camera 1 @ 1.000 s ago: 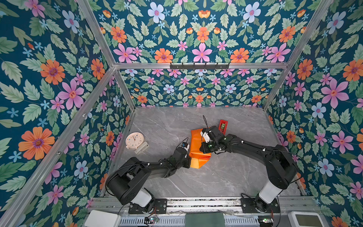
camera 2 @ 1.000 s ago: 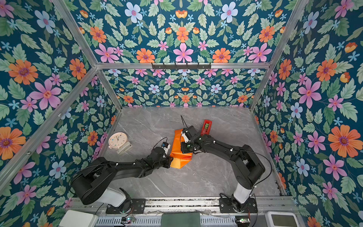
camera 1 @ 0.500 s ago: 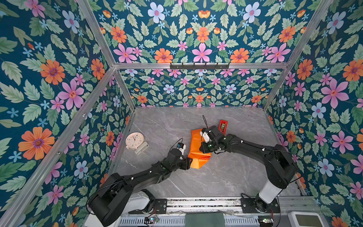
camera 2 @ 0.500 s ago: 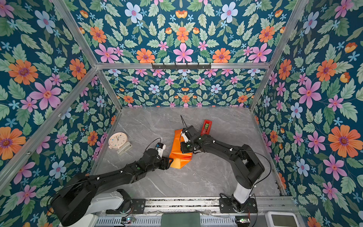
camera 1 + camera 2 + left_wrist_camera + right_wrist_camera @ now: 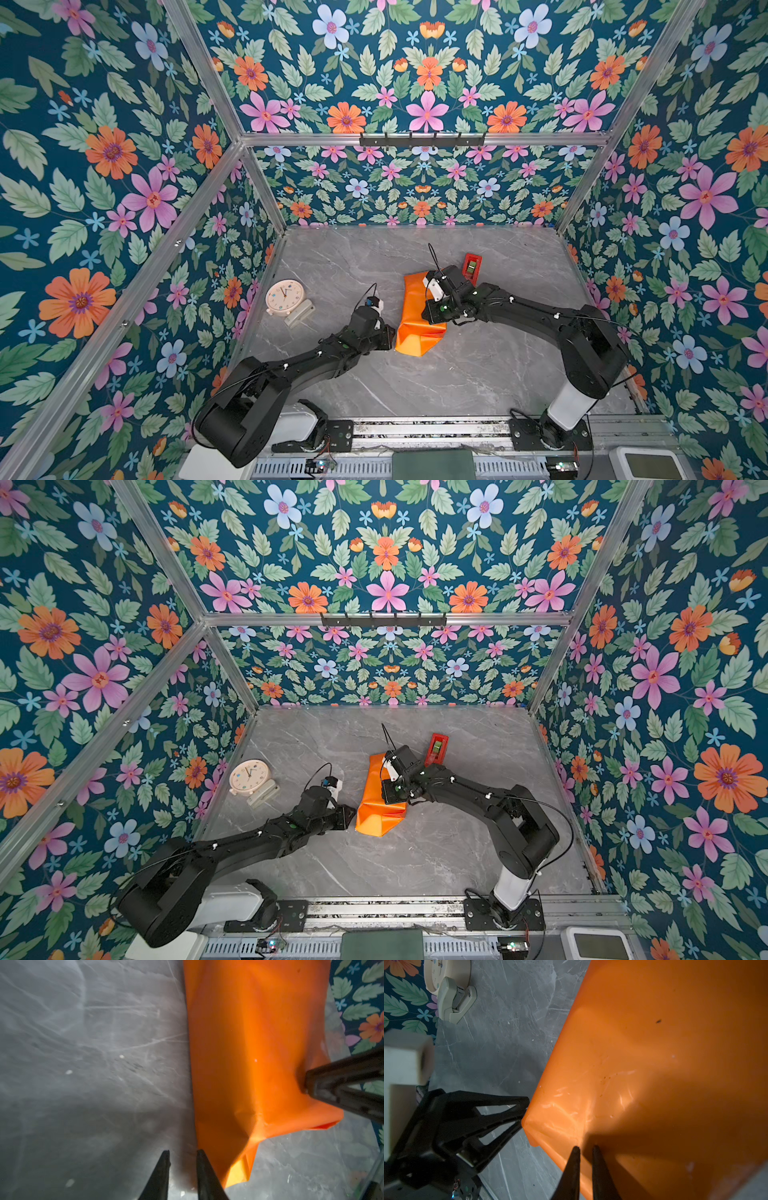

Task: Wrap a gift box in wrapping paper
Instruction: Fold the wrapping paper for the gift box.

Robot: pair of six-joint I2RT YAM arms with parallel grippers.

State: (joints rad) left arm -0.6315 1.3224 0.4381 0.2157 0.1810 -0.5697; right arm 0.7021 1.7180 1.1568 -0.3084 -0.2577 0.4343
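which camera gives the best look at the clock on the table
A top view: the clock shows whole there, round cream face up, near the left wall. Both top views show it alike. The right wrist view catches only part of the clock, cut off at the frame edge. The left wrist view misses it.

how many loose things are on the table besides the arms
4: the wrapping paper bundle at the centre, a clock and a white stapler by the left wall, a red object behind the right arm. The gift box isn't visible, presumably under the paper.

L tool [image 5: 182, 1154] narrow (R tool [image 5: 584, 1150] too).
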